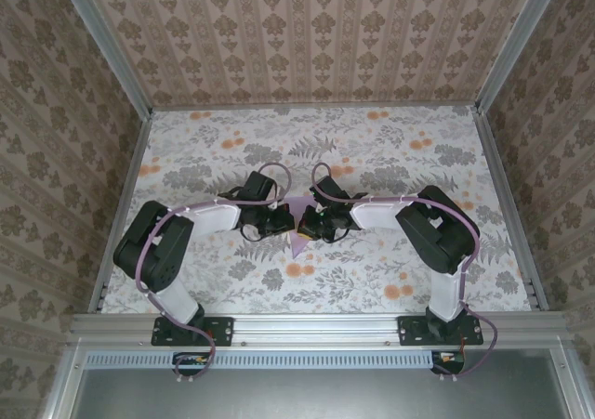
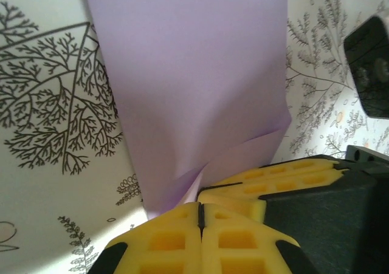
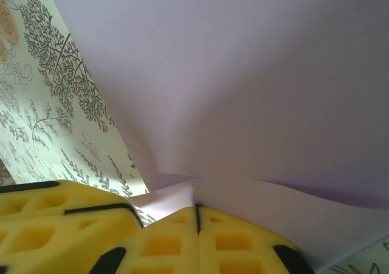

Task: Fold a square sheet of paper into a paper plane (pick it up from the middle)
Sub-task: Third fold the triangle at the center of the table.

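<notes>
In the top view, the sheet [image 1: 298,243] is found at the middle of the frame, on the table [image 1: 418,159]. A pointed lavender tip shows just below the grippers and a smaller part just above them. The left gripper [image 1: 284,222] and the right gripper [image 1: 312,222] are brought nose to nose over the sheet's middle. The state of the jaws cannot be read from here.

In the left wrist view, the left gripper's fingers [image 2: 170,243] are seen pressed together at bottom centre, the seam between them closed. A gathered fold of the sheet runs down into their tips, so the sheet is judged to be pinched there. From the pinch the sheet spreads to the upper middle of the frame. A yellow finger of the right gripper is seen just beside it, at lower right.

In the right wrist view, the right gripper's fingers [image 3: 164,243] are clenched at bottom centre with the sheet caught between their tips. The sheet bows across the upper frame, and its paler underside curls at lower right.

The sheet is judged light, thin and limp, easily creased or torn, and apt to slide on the table. It is best held on the raised middle ridge, with both pinches kept close together.
</notes>
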Robot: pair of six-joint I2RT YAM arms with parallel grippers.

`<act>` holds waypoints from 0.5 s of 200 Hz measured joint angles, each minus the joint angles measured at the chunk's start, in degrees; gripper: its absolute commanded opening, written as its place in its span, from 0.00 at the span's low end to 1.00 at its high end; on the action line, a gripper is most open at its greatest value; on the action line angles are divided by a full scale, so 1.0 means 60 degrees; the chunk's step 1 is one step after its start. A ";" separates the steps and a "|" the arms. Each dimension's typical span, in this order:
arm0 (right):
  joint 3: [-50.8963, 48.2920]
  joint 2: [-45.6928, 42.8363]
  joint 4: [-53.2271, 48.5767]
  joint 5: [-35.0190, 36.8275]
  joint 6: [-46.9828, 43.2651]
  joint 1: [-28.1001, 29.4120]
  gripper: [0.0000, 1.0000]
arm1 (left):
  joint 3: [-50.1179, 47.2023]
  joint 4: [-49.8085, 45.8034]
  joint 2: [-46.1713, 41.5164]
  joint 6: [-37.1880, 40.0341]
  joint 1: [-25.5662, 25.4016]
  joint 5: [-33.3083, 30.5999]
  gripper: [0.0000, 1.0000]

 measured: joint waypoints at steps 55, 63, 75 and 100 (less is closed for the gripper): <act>-0.0120 -0.0029 0.0197 -0.0015 0.0004 -0.0004 0.00 | 0.0004 -0.0113 0.0375 0.0004 -0.0058 -0.0142 0.00; -0.0186 -0.0055 0.0321 -0.0033 0.0004 -0.0007 0.00 | 0.0036 -0.0142 0.0408 0.0007 -0.0047 -0.0135 0.00; -0.0295 -0.0098 0.0503 -0.0047 -0.0102 -0.0015 0.00 | 0.0117 -0.0255 0.0444 0.0029 -0.0058 -0.0193 0.00; -0.0470 -0.0233 0.0641 -0.0142 -0.0663 -0.0069 0.00 | 0.0295 -0.0525 0.0521 0.0164 -0.0069 -0.0284 0.00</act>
